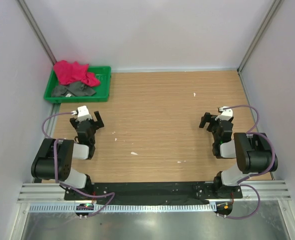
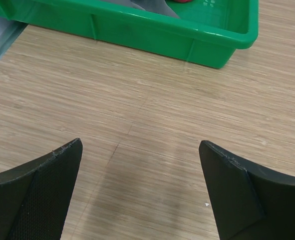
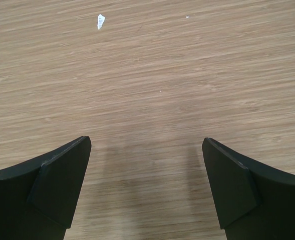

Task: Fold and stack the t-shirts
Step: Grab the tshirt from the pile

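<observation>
Two t-shirts lie crumpled in the green tray (image 1: 105,85) at the table's far left. The crimson-red t-shirt (image 1: 73,72) is bunched at the tray's back, spilling over the dark grey t-shirt (image 1: 73,89) in front of it. My left gripper (image 1: 89,118) hovers over bare wood a short way in front of the tray, open and holding nothing. In the left wrist view the tray's front wall (image 2: 152,35) shows beyond the spread fingertips (image 2: 69,157). My right gripper (image 1: 212,120) is open over bare wood on the right, nothing between its fingertips (image 3: 222,160).
Pale walls with metal corner posts close the table on three sides. Small white flecks (image 1: 133,153) (image 3: 100,21) dot the wood, one ahead of the right gripper. Both arm bases sit on the black strip (image 1: 152,190) at the near edge.
</observation>
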